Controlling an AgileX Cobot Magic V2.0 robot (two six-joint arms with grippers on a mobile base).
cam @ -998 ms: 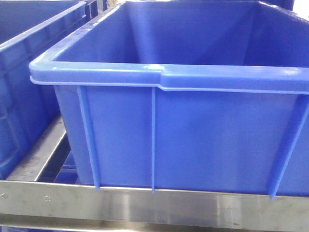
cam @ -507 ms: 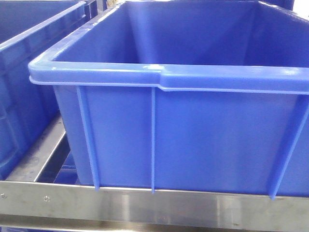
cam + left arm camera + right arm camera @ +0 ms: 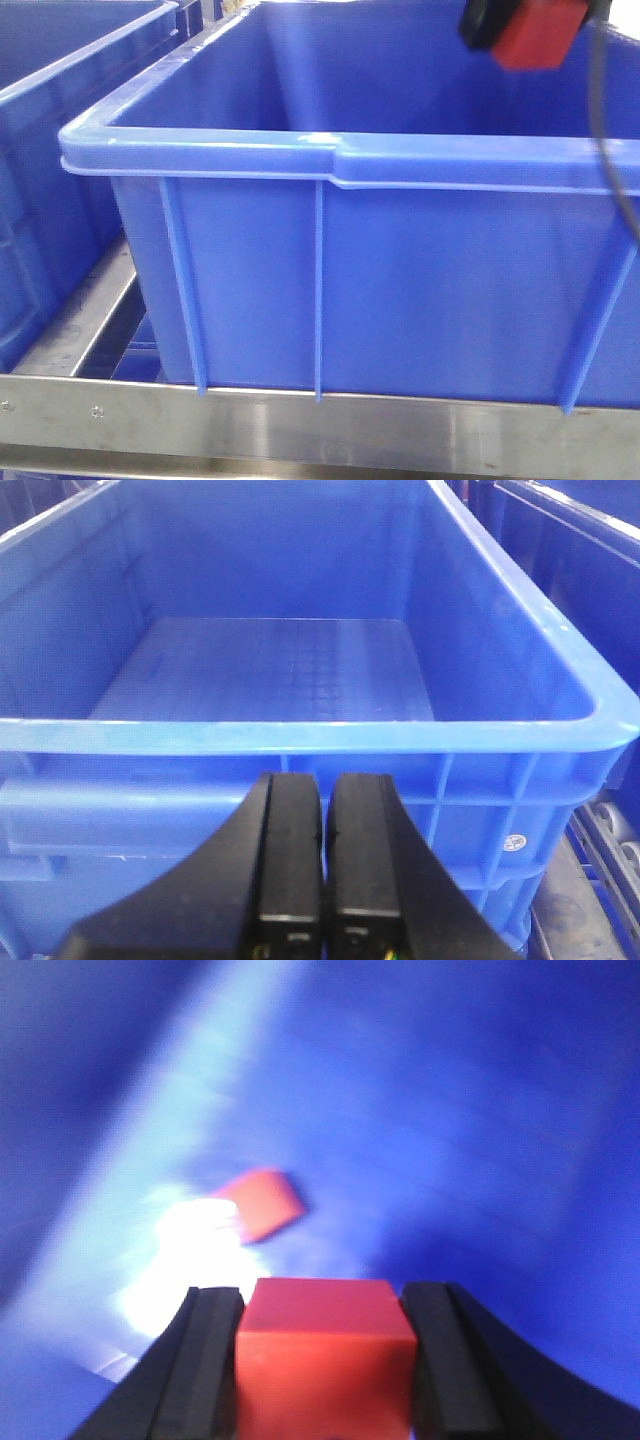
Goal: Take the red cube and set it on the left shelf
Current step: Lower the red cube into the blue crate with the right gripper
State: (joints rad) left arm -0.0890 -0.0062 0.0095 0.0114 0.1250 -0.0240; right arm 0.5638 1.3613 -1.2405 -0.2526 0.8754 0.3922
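Observation:
The red cube [image 3: 535,40] hangs at the top right of the front view, above the open inside of a large dark-blue ribbed crate [image 3: 400,160]. The crate sits on the silver steel rail of the left shelf [image 3: 300,425]. My right gripper [image 3: 520,28] is shut on the cube. In the right wrist view the cube [image 3: 325,1360] fills the gap between the black fingers [image 3: 210,1360] of the right gripper [image 3: 325,1300], over a blurred blue surface. My left gripper [image 3: 326,780] is shut and empty, just in front of another blue crate's near rim [image 3: 300,737].
A second blue crate [image 3: 60,80] stands to the left on the rack. A black cable [image 3: 610,150] hangs down at the right. A blurred red patch [image 3: 258,1203] lies on the blue surface beyond the cube; I cannot tell what it is. Another crate [image 3: 570,540] stands to the right.
My right gripper with the red cube has come into the front view at the top right, above the crate. It was out of view before. The crate has not moved.

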